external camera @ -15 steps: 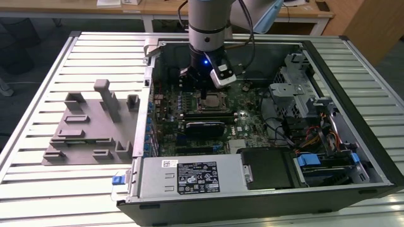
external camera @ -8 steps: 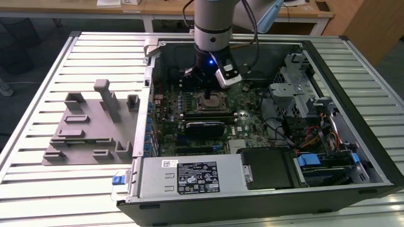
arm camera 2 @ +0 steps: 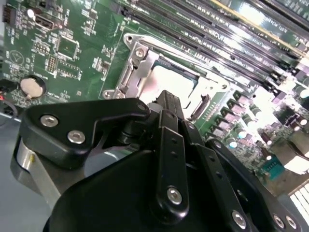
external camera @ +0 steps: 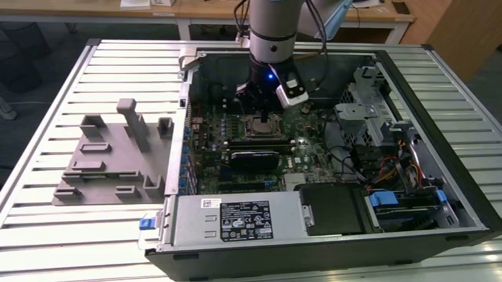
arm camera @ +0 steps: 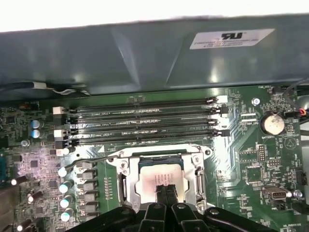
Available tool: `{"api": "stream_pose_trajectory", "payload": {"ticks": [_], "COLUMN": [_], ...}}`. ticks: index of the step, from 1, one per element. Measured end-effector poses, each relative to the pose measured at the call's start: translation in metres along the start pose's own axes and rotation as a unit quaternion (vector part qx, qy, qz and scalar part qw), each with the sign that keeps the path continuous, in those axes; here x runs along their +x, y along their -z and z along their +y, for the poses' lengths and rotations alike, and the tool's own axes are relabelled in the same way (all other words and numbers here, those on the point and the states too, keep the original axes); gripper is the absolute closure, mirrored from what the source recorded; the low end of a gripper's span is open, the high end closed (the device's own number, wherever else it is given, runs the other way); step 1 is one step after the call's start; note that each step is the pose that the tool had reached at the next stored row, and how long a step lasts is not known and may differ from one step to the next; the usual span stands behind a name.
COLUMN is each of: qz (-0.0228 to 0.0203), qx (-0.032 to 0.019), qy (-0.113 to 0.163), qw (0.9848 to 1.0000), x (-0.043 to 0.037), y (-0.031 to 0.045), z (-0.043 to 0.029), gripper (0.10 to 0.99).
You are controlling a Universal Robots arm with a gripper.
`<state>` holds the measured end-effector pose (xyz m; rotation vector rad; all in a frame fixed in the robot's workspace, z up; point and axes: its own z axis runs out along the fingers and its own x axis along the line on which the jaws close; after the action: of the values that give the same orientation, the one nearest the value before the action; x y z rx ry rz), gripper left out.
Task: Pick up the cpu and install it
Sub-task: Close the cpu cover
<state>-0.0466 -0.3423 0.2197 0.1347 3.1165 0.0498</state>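
cpu (arm camera: 148, 180) seated in socket (arm camera: 122, 186); end effector (arm camera: 164, 189) directly over it, fingers pressed together, gripping nothing

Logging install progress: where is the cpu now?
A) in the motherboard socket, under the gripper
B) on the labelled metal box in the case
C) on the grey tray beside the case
A: in the first wrist view the cpu lies flat inside the socket frame, with the gripper right at its silver top.
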Motion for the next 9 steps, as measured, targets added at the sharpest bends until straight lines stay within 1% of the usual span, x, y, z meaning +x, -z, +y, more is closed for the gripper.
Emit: {"api": "stream_pose_trajectory", "payload": {"ticks": [9], "qz": [-0.0004], "qx": [-0.0001], "qy": [0.0], "qw": [1.0], "x": [-0.0004], "y": [0.019], "z": [0.0006], "gripper": [0.98]}}
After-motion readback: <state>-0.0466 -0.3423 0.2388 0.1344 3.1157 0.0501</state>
